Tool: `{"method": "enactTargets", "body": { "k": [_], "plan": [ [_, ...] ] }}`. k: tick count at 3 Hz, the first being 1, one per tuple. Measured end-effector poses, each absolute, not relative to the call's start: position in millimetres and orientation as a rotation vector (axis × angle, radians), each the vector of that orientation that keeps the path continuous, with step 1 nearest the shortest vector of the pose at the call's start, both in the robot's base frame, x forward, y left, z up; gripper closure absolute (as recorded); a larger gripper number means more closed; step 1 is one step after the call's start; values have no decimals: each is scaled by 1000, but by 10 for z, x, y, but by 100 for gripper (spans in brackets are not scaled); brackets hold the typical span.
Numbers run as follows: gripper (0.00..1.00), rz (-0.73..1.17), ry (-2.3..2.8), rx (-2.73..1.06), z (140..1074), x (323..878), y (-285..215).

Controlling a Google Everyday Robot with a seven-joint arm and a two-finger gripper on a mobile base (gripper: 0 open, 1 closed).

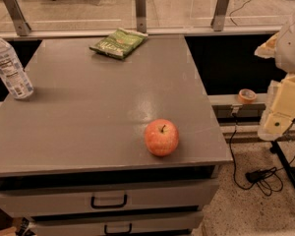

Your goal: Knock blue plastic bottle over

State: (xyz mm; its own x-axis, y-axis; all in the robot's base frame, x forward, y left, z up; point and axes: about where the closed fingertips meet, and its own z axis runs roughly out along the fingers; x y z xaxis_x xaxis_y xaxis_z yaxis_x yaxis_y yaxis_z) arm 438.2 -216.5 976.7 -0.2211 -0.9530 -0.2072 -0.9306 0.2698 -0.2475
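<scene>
The blue plastic bottle (10, 68) is a clear bluish bottle with a white cap and a white printed label. It stands at the far left edge of the grey table (88, 107), leaning slightly in the view. My gripper (281, 104) is a pale, yellowish shape at the right edge of the view. It is off the table's right side, far from the bottle, and touches nothing.
A red apple (162, 137) sits near the table's front right. A green snack bag (119, 43) lies at the back. Drawers (108, 200) are below the tabletop. A tape roll (247, 95) lies on a ledge at the right, with cables (258, 175) on the floor.
</scene>
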Motion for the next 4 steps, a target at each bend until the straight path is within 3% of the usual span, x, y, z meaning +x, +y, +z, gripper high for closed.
{"method": "enactTargets", "body": {
  "k": [2, 3, 4],
  "plan": [
    [0, -58, 2158, -1812, 9640, 4591, -1872],
    [0, 47, 2007, -1915, 9517, 4936, -1169],
    [0, 146, 1778, -2007, 9669, 5174, -95]
  ]
}}
